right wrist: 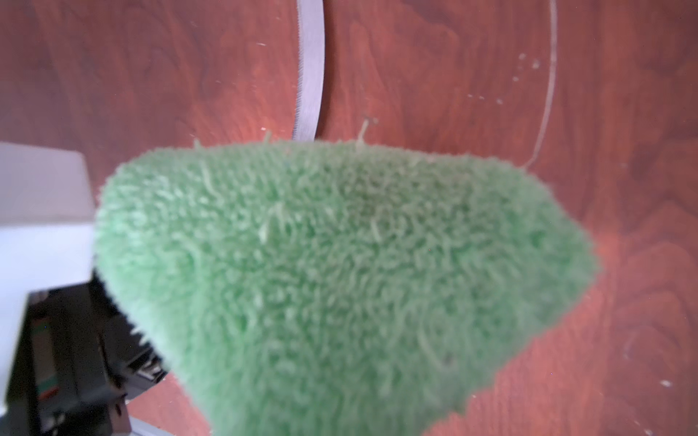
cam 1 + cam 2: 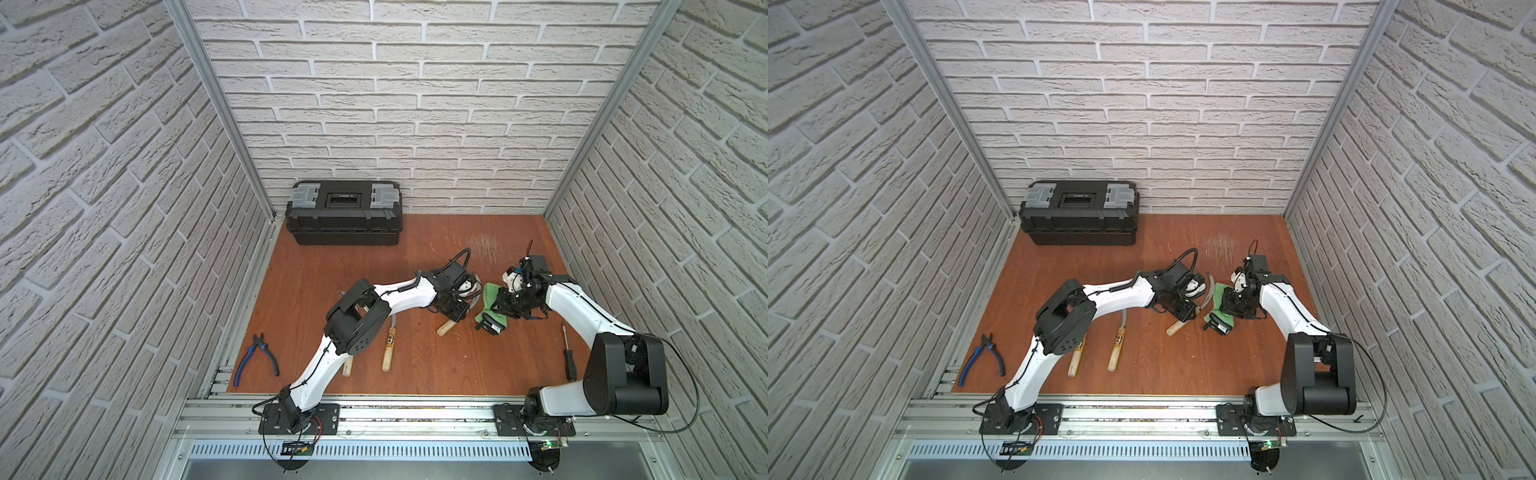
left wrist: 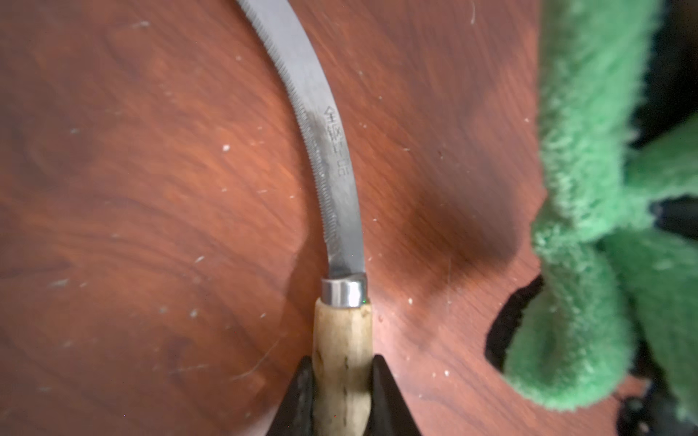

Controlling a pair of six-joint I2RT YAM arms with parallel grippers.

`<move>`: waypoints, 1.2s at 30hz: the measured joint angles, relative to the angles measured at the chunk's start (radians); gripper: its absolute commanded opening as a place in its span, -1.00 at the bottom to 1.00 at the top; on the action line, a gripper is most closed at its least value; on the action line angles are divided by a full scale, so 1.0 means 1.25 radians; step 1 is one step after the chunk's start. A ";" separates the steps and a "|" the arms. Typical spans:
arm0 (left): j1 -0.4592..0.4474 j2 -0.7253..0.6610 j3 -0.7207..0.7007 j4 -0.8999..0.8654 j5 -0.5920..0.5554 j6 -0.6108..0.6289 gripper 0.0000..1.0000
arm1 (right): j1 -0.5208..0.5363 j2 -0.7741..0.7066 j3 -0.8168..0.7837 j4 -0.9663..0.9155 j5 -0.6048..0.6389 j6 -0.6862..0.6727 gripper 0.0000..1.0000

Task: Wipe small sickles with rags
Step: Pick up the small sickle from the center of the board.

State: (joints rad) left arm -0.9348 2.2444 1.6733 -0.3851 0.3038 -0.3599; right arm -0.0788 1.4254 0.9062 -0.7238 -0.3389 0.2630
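The likeliest trouble is the sickle [image 3: 332, 170] twisting in its grip. The left claw [image 3: 342, 381] pinches only the round pale handle, a little behind the metal collar, and the long curved blade reaches well beyond it. A sideways push from the rag [image 1: 340, 283] could lever the handle round between the fingers [image 3: 298, 400], or drag it out altogether. The blade's inner edge is toothed, so fluffy pile drawn against those teeth may snag and tug the cloth out of the right claw [image 2: 503, 309]. The rag's black strap [image 2: 492, 328] hangs loose at the near end and could hook on the handle or the blade. The two wrists also stand just beside each other, so a broad stroke risks knocking one claw against the other.

The left claw is closed narrow on the sickle's wooden handle, with both fingers touching the wood. That sickle sits right of centre on the tabletop [image 2: 374, 270], its blade reaching toward the far side. The back of the blade is turned to the rag, close beside it but apart. Whether the sickle is lifted clear of the tabletop I cannot tell.

The right claw is drawn nearly closed on a bunched fold of the green rag, just right of the blade; the cloth hides its fingers in the right wrist view. A second sickle [image 2: 389, 345] and a third sickle [image 2: 348, 365] lie nearer and to the left, by the left arm, with no claw on them
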 measured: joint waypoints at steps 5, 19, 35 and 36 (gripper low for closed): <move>0.046 -0.052 -0.109 0.114 0.083 -0.067 -1.00 | 0.000 -0.001 0.000 0.031 -0.046 0.013 -0.95; 0.122 -0.110 -0.313 0.705 0.285 -0.450 -1.00 | 0.000 0.008 0.053 0.097 -0.226 0.048 -0.95; 0.190 -0.109 -0.383 1.140 0.323 -0.748 -1.00 | -0.018 0.045 0.138 0.130 -0.352 0.046 -0.95; 0.193 -0.109 -0.387 1.152 0.324 -0.756 -1.00 | -0.019 0.051 0.147 0.132 -0.361 0.044 -0.95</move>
State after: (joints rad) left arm -0.6937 2.1086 1.1900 1.0546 0.7086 -1.3052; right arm -0.1020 1.4891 1.0904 -0.5594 -0.7906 0.3180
